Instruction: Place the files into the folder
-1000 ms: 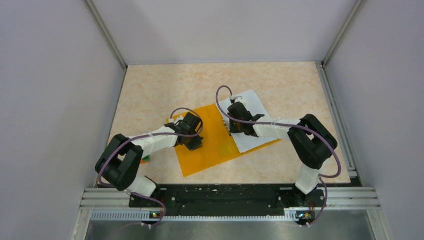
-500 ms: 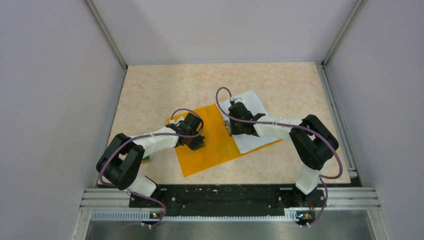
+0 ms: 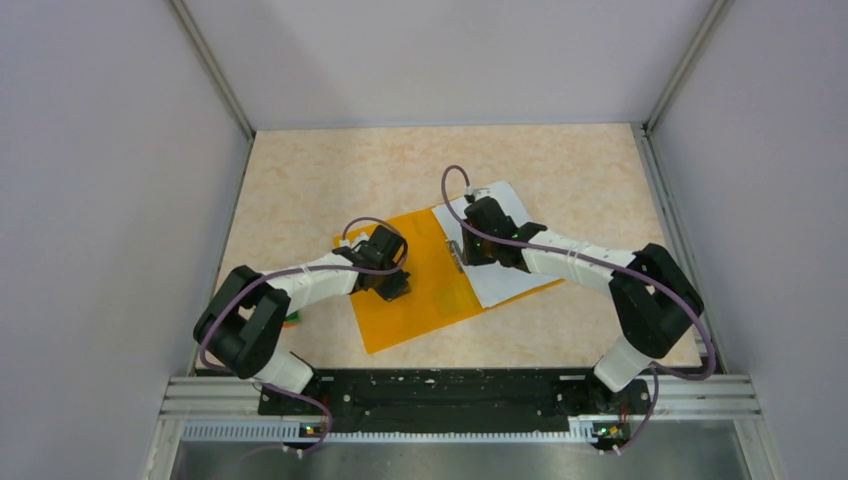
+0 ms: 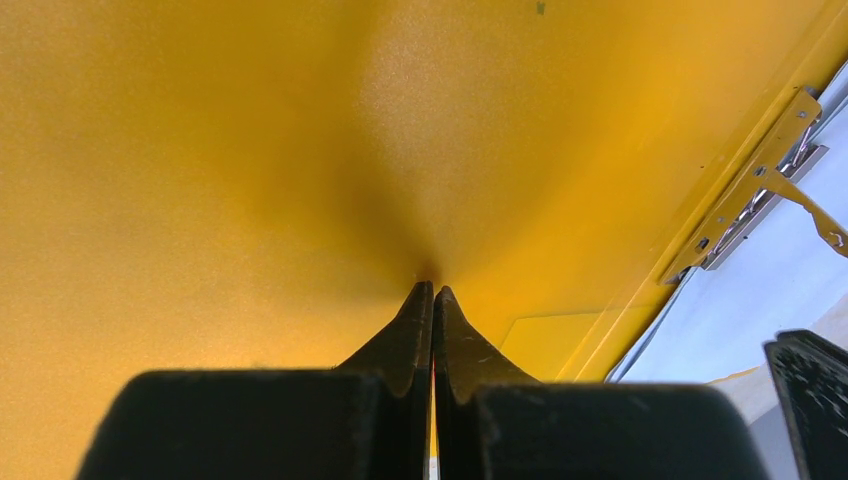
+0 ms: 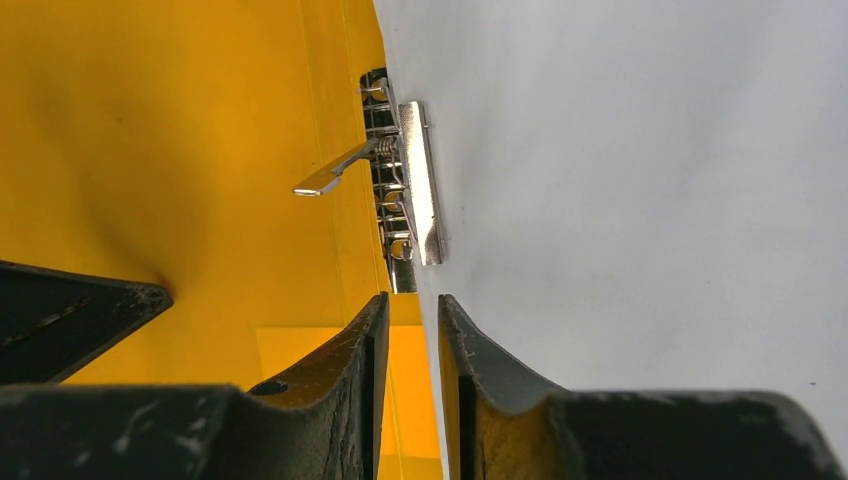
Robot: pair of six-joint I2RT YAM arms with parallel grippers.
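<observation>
The orange folder (image 3: 420, 300) lies open on the table, with a metal clip (image 3: 456, 252) at its spine. A white sheet (image 3: 503, 285) lies on its right half; I see no print on it and cannot tell whether a second sheet lies under it. My left gripper (image 3: 392, 285) is shut, its tips pressing on the left cover (image 4: 250, 150). My right gripper (image 3: 468, 250) is slightly open just above the sheet's left edge (image 5: 650, 200), beside the clip (image 5: 410, 190). The sheet's edge runs between its fingers (image 5: 370, 340).
A small green and orange toy (image 3: 291, 319) lies at the table's left edge under my left arm. Metal rails run along the table's right side (image 3: 668, 230) and near edge. Grey walls enclose the table.
My right arm's elbow has swung to the right and its wrist has shifted slightly up and right over the sheet. The left arm, folder and sheet have not moved.
</observation>
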